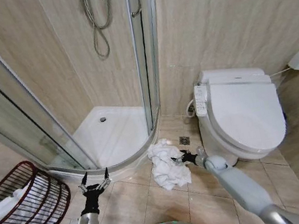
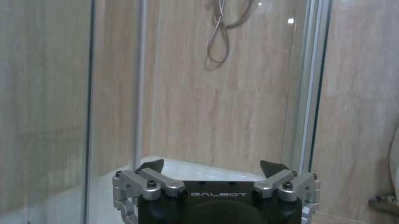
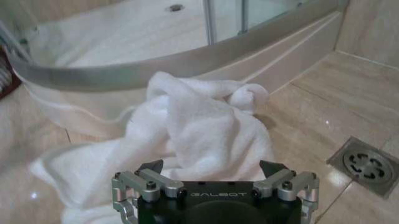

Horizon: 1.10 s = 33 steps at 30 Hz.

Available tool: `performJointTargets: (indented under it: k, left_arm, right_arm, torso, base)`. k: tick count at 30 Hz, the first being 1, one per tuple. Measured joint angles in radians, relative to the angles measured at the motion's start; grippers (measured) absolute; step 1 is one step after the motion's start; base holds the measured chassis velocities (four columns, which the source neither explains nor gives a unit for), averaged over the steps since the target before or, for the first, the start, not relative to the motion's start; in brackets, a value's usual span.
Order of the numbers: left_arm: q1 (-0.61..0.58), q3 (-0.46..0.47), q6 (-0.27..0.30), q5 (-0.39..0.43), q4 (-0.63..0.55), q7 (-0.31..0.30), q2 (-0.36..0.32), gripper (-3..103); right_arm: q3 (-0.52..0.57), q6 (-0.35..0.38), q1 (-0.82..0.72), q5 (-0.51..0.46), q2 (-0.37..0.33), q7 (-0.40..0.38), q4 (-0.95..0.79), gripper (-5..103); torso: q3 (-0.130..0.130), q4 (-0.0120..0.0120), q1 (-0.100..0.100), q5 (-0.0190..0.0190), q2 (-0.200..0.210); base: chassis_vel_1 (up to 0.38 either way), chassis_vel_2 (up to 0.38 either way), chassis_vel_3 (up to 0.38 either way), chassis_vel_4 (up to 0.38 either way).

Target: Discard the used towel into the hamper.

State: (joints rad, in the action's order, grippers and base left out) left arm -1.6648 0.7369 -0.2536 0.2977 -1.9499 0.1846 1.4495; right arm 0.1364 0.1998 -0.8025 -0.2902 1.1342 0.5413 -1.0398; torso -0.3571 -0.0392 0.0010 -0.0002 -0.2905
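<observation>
Your white towel [image 1: 164, 164] lay crumpled on the floor tiles by the shower's curved edge [image 1: 124, 161], between the shower and the toilet [image 1: 242, 113]. Your right gripper [image 1: 177, 161] was at the towel with fingers spread wide, holding nothing. Your left gripper [image 1: 95, 180] hung wide open and empty near the hamper [image 1: 36, 210], which sat well away to the left.

"GALBOT" on the left end effector [image 2: 212, 169] housing and the right end effector [image 3: 211, 169] housing.

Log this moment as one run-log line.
right gripper: open, at towel on floor | left gripper: open, idle | hamper: robot's left, holds white cloth
</observation>
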Motion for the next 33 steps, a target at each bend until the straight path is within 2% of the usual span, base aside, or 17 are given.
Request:
performJointTargets:
  k: [8,11,12,15,19,21,24,27,31,32,33]
  left_arm:
    - [0.003,0.0,-0.003,-0.002,0.011,0.001,-0.01,100]
    - [0.01,-0.004,-0.003,-0.003,0.011,0.002,-0.013,100]
    - [0.01,-0.004,-0.003,-0.003,0.011,0.002,-0.013,100]
    - [0.01,-0.003,-0.003,-0.002,0.005,0.003,-0.018,100]
    - [0.011,-0.002,-0.003,0.0,0.004,0.003,-0.023,100]
    - [0.012,-0.002,-0.003,0.0,0.004,0.003,-0.023,100]
    - [0.013,-0.003,-0.004,0.0,0.005,0.003,-0.021,100]
    - [0.014,-0.005,-0.004,0.0,0.004,0.003,-0.02,100]
    - [0.016,-0.006,-0.004,0.0,-0.001,0.003,-0.023,100]
    - [0.016,-0.006,-0.004,0.0,-0.001,0.003,-0.023,100]
    - [0.016,-0.006,-0.004,0.0,-0.003,0.003,-0.024,100]
  right_arm:
    - [-0.016,-0.064,0.109,0.096,0.059,0.115,0.159,100]
    - [0.0,-0.11,0.161,0.152,0.112,0.163,0.266,100]
    - [0.0,-0.11,0.161,0.152,0.112,0.163,0.266,100]
    - [0.039,-0.18,0.205,0.222,0.162,0.202,0.379,100]
    - [0.058,-0.186,0.216,0.229,0.189,0.2,0.41,101]
    - [0.062,-0.186,0.215,0.228,0.196,0.198,0.411,97]
    - [0.068,-0.186,0.202,0.224,0.208,0.189,0.398,83]
    - [0.076,-0.189,0.196,0.224,0.216,0.181,0.396,78]
    - [0.096,-0.2,0.187,0.221,0.235,0.152,0.396,56]
    - [0.096,-0.2,0.187,0.221,0.235,0.152,0.396,56]
    - [0.1,-0.203,0.186,0.221,0.239,0.142,0.396,51]
  torso:
    - [0.0,-0.0001,0.0,0.0001,0.0]
    - [0.0,-0.0001,0.0,0.0,0.0]
    - [0.0,-0.0001,0.0,0.0,0.0]
    - [0.0,-0.0002,0.0,0.0001,0.0]
    - [0.0,-0.0001,0.0,0.0,0.0]
    - [0.0,-0.0001,0.0,0.0002,0.0]
    - [0.0,0.0,0.0,0.0001,0.0]
    - [0.0,-0.0001,0.0,0.0,0.0]
    - [0.0,0.0,0.0,0.0001,0.0]
    - [0.0,0.0,0.0,0.0001,0.0]
    - [0.0,-0.0001,0.0,0.0001,0.0]
  base:
    - [0.0,0.0,0.0,0.0]
    - [0.0,0.0,0.0,0.0]
    - [0.0,0.0,0.0,0.0]
    - [0.0,0.0,0.0,0.0]
    - [0.0,0.0,0.0,0.0]
    - [0.0,0.0,0.0,0.0]
    - [0.0,0.0,0.0,0.0]
    - [0.0,0.0,0.0,0.0]
    - [0.0,0.0,0.0,0.0]
    - [0.0,0.0,0.0,0.0]
    - [0.0,0.0,0.0,0.0]
